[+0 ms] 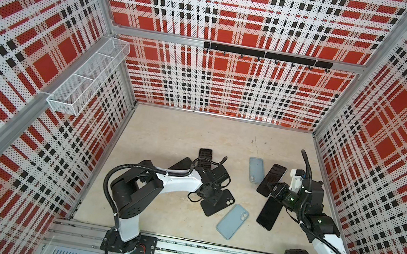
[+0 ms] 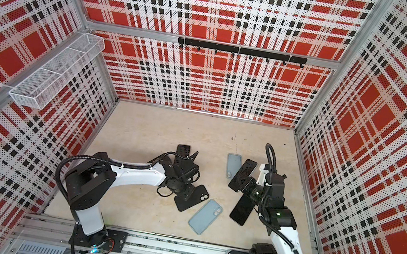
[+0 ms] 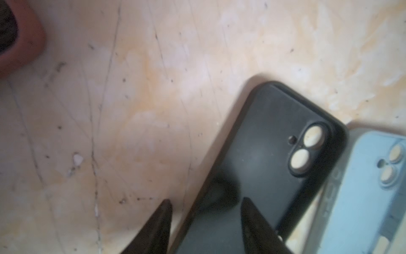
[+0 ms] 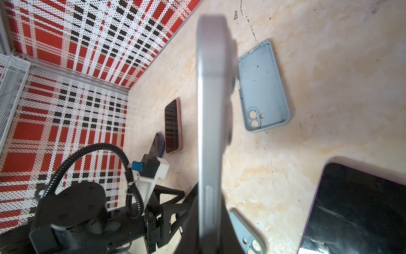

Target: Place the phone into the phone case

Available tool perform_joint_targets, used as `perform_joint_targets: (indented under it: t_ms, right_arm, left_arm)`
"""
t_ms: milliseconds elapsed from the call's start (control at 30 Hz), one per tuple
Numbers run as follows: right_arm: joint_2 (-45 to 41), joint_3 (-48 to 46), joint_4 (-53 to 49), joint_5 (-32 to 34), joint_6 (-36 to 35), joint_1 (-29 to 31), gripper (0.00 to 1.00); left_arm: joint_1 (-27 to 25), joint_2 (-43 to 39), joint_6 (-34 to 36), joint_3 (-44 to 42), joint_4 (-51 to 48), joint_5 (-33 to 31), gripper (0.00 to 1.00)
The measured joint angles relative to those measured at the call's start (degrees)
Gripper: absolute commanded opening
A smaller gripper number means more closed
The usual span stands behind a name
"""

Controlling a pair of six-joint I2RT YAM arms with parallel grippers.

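Observation:
My right gripper (image 1: pixel 272 188) (image 4: pixel 208 231) is shut on a phone (image 1: pixel 271 179) (image 2: pixel 245 174), held off the table with its silver edge (image 4: pixel 211 105) facing the wrist camera. A black phone case (image 1: pixel 220 207) (image 2: pixel 192 202) (image 3: pixel 274 143) lies hollow side up on the table. My left gripper (image 1: pixel 212 197) (image 3: pixel 206 211) is low over it, jaws apart. One finger is over the case and one over the bare table, so the case's long edge runs between them. A light blue case (image 1: pixel 256 170) (image 4: pixel 262 88) lies hollow side up beside the held phone.
A bare phone (image 1: pixel 269 213) (image 4: pixel 356 209) lies screen up under the right arm. A second light blue case (image 1: pixel 232 221) (image 3: pixel 369 198) lies hollow side up beside the black one. Two cased phones, pink (image 1: pixel 204 157) (image 4: pixel 173 125) and blue (image 1: pixel 181 164) (image 4: pixel 158 145), lie beyond the left arm.

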Motion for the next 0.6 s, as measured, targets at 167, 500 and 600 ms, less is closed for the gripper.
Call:
perform_joint_targets:
  t_ms: [167,500,600]
  right_arm:
    - [-1.62,0.00,-0.15,0.04,-0.02,0.00,0.00]
    - [0.02,-0.26,0.55,-0.20,0.22,0.00,0.00]
    - [0.55,-0.35,0.98,-0.42,0.24,0.00,0.00]
  left_arm:
    - [1.20,0.72,-0.04,0.15,1.95,-0.02,0.26]
    - [1.88,0.46,-3.69,0.11,1.36,-3.06,0.05]
    - [2.62,-0.28,-6.47,0.09,0.55,-3.96,0.02]
